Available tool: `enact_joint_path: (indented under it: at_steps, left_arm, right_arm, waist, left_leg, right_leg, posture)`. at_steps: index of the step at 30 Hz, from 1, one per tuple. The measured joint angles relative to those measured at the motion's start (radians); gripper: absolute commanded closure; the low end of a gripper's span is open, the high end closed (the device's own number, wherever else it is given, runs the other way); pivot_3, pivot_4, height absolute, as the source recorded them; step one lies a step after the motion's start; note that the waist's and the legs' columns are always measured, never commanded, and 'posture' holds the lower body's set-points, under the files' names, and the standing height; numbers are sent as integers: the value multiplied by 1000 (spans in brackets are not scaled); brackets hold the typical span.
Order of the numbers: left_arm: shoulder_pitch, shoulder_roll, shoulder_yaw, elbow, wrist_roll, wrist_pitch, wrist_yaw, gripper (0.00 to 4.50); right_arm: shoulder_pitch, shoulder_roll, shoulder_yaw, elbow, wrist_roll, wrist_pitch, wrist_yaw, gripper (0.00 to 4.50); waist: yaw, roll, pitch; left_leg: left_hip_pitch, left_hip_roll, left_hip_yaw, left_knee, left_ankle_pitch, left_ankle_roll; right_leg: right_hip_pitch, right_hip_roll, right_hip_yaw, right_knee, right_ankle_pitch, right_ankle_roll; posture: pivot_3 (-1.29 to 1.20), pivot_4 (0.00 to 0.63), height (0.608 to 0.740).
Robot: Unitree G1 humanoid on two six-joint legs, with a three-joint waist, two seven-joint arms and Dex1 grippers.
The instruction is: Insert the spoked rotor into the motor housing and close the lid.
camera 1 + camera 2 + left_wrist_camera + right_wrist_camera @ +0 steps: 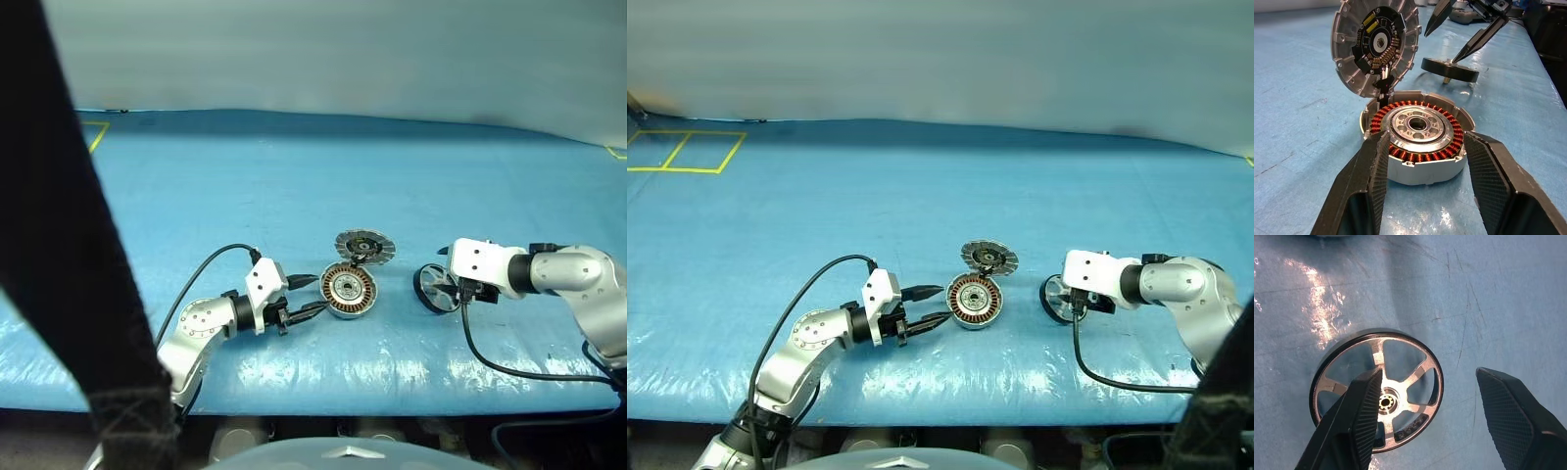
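Spoked rotor point(1378, 399) tilted on the blue counter point(294, 186), beneath the right claw point(1427, 418), spread wide, empty; left claw point(1422, 181) open astride the motor housing point(1415, 142); lid point(1375, 44) upright; insertion and closing remain

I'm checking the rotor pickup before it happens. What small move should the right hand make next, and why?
Probably shift the right hand sideways to centre over the spoked rotor, then lower and close. Its fingers stand open, but one finger overlaps the hub while the other hangs over bare mat. The rotor lies tilted, and the motor housing waits between the left hand's open fingers, with its lid up.
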Motion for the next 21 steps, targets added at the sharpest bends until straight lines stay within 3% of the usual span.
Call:
enact_joint_path:
  at_steps: [9,21]
  left_arm:
    - [4,3,0,0,1,1,1,1958]
    - [14,3,-4,-8,6,3,9,1958]
  right_arm:
    - [11,-64,7,4,-13,15,80,1284]
    - [7,-28,74,51,-62,1,74,1284]
  waist:
    - [1,0,0]
    - [0,0,0]
  left_leg:
    - [0,0,0,0,1,-1]
    - [0,0,0,2,1,-2]
  right_leg:
    - [0,0,0,0,0,0]
    - [0,0,0,0,-1,-3]
  posture:
    - [0,150,740]
    - [0,150,740]
